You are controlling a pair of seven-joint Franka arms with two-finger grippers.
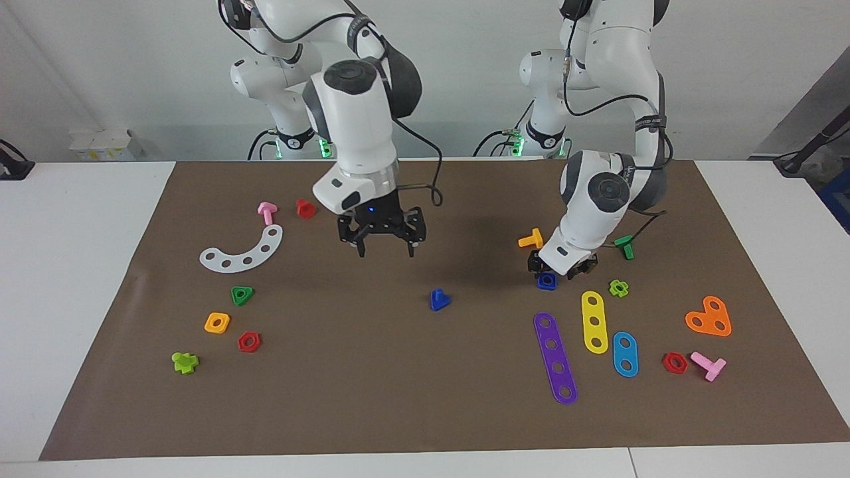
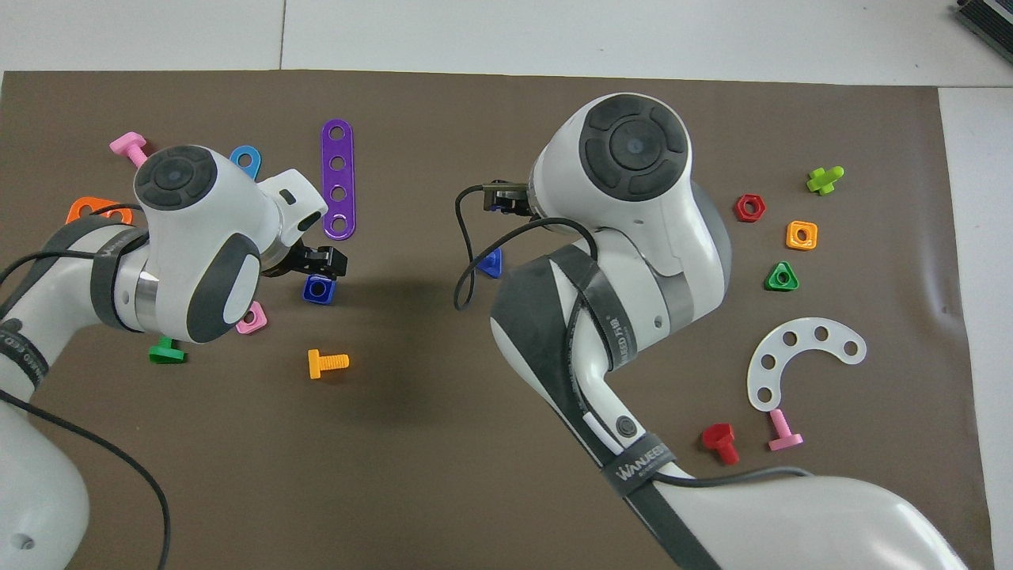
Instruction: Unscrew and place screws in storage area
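Observation:
The dark blue bolt with a triangular head lies on the brown mat near the table's middle; in the overhead view it peeks out from under the right arm. My right gripper is open and empty, raised over bare mat beside the bolt, not touching it. My left gripper is low at the dark blue square nut, also in the overhead view. The storage patch is bare mat by the white curved strip, green triangular nut, orange square nut and red hexagonal nut.
Purple, yellow and blue holed strips lie toward the left arm's end, with an orange bolt, green bolt and orange heart plate. A pink bolt and red bolt lie near the white strip.

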